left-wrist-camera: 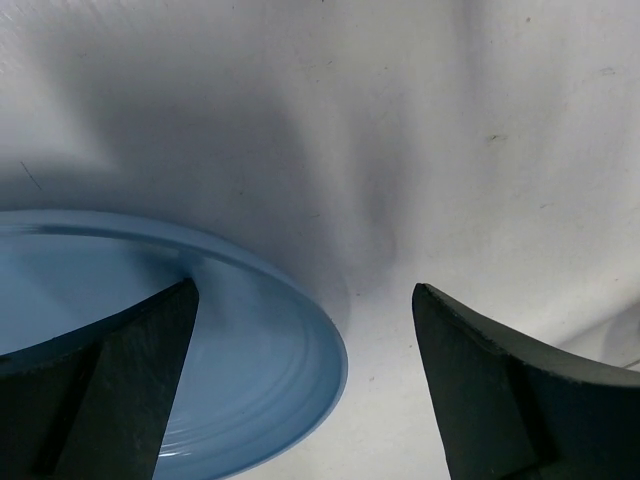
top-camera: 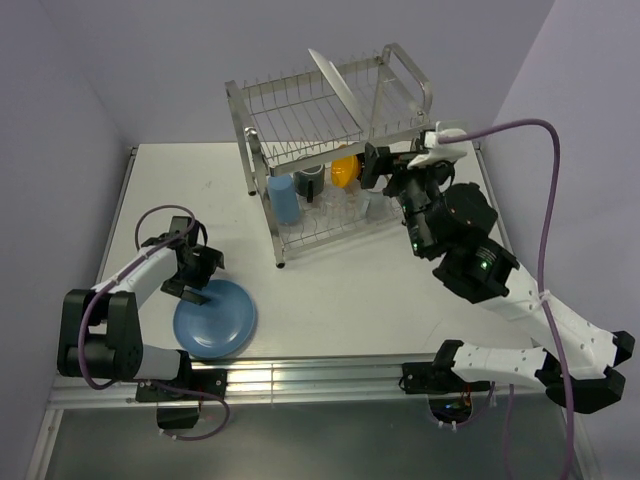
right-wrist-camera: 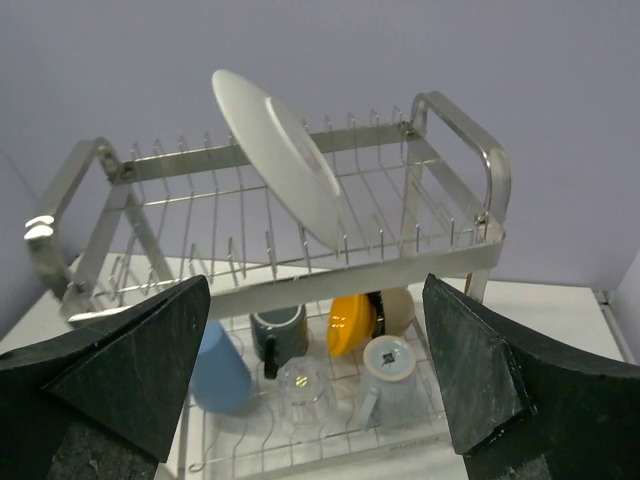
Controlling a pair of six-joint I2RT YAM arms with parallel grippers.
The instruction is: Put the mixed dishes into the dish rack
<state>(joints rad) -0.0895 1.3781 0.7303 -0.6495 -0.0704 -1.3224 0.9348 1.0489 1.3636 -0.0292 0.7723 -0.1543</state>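
Backdrop: lavender walls round a white table (top-camera: 380,290); both arms reach out from its near edge
Dish rack (right-wrist-camera: 330,287): straight ahead of the right gripper (top-camera: 385,168), just beyond its fingertips; two wire tiers, both in use
Upper tier: white plate (right-wrist-camera: 280,160) leaning in the slots, above the right gripper's line of sight
Lower tier: blue cup (right-wrist-camera: 218,370), dark mug (right-wrist-camera: 278,330), orange bowl (right-wrist-camera: 348,322), clear glass (right-wrist-camera: 300,385) and pale mug (right-wrist-camera: 390,365), all below and ahead of the right gripper; glass and pale mug in the front row
Right gripper: jaws spread wide; nothing between them
Light blue plate (top-camera: 215,318): flat on the table, directly beneath the left gripper (top-camera: 195,272); its rim runs under one finger while the other finger hangs over bare table
Left gripper: wide open and holding nothing; whether a finger touches the plate, I cannot tell
Done: several dishes sit in the rack
Left: the light blue plate alone is not yet loaded; it looks like the final piece, needing a grasp on its rim, a lift and a slot beside the white plate
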